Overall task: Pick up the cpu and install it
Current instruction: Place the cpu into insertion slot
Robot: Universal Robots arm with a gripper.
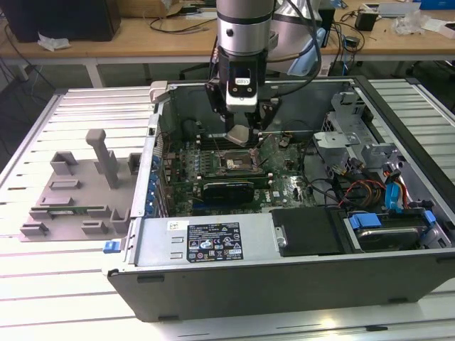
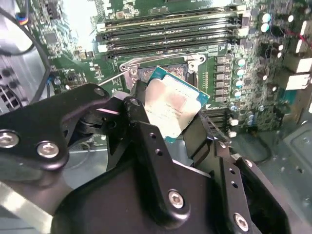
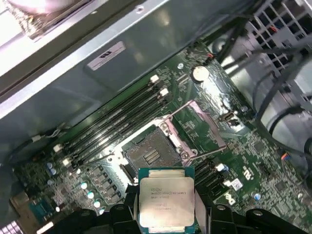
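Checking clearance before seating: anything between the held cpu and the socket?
Nothing visible. The gripper holds the cpu above the board; the socket lies bare, its metal frame swung open beside it.

Worktop (image 1: 43, 284): pale slatted metal, unevenly lit. Behind it, wooden desk (image 1: 142, 35) on white legs, cables strewn; black box (image 1: 60, 18) toward the exterior view's left.
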